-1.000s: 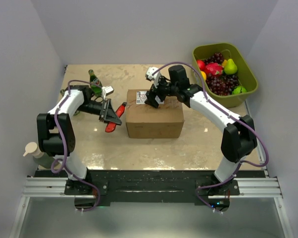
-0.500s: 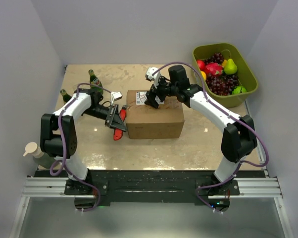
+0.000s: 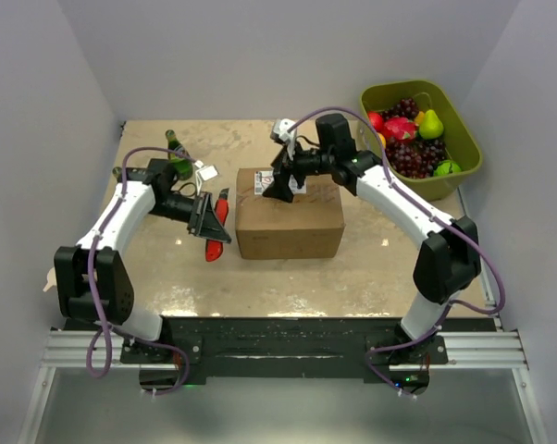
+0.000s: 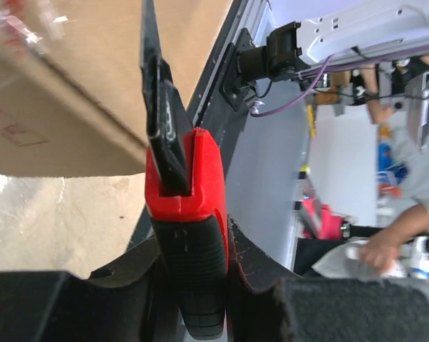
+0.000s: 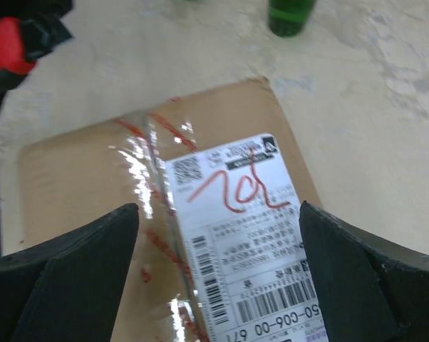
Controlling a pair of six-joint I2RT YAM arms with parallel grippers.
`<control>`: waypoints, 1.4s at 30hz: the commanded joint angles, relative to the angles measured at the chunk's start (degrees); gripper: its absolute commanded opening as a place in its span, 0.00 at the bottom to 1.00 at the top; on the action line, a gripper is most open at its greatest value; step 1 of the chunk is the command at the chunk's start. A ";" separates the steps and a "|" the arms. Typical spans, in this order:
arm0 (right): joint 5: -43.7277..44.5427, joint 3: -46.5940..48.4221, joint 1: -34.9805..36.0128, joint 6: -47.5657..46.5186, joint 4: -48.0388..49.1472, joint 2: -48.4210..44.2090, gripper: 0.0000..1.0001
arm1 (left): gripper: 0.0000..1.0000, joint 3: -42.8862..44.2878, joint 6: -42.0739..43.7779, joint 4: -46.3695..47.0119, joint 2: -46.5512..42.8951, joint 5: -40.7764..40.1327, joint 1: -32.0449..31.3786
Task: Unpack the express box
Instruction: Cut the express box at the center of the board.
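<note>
The express box (image 3: 292, 222) is a brown carton in the middle of the table, taped shut, with a white label (image 3: 260, 181) on its top left. My left gripper (image 3: 204, 217) hangs just off the box's left side, shut on a red-and-black utility knife (image 3: 216, 231). In the left wrist view the knife's handle (image 4: 189, 214) sits between the fingers (image 4: 193, 263) and its blade points past the box edge (image 4: 58, 92). My right gripper (image 3: 280, 185) hovers open over the label (image 5: 250, 235), its fingers (image 5: 218, 214) on either side and holding nothing.
An olive-green tub (image 3: 466, 129) of fruit stands at the back right. Green bottles (image 3: 175, 153) stand at the back left behind the left arm, one visible in the right wrist view (image 5: 289, 18). A small cream object (image 3: 55, 276) lies at the left table edge.
The left arm kept the knife beside the box's left side, and its elbow dropped toward the near left. The right gripper stayed over the label and opened slightly wider.
</note>
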 commanded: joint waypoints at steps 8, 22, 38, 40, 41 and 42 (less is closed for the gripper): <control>-26.88 3.19 4.65 30.59 21.89 1.77 0.99 | 0.00 4.53 14.42 0.05 -2.62 -1.02 -1.37; -24.52 3.63 7.20 33.48 22.41 5.19 0.91 | 0.00 4.44 10.29 4.00 -5.87 -2.87 -6.12; -26.37 -1.03 7.82 37.26 28.56 4.49 0.47 | 0.00 6.29 9.85 3.66 -4.29 -2.61 -6.21; -26.01 -0.94 8.25 37.87 28.99 4.58 0.59 | 0.00 6.73 9.85 3.74 -3.68 -2.43 -6.21; -26.01 -0.85 8.43 38.13 29.17 4.67 0.61 | 0.00 6.82 9.76 4.00 -3.41 -2.34 -6.21; -25.93 -0.68 8.61 38.05 29.26 4.84 0.62 | 0.00 7.08 9.76 3.92 -3.24 -2.43 -6.21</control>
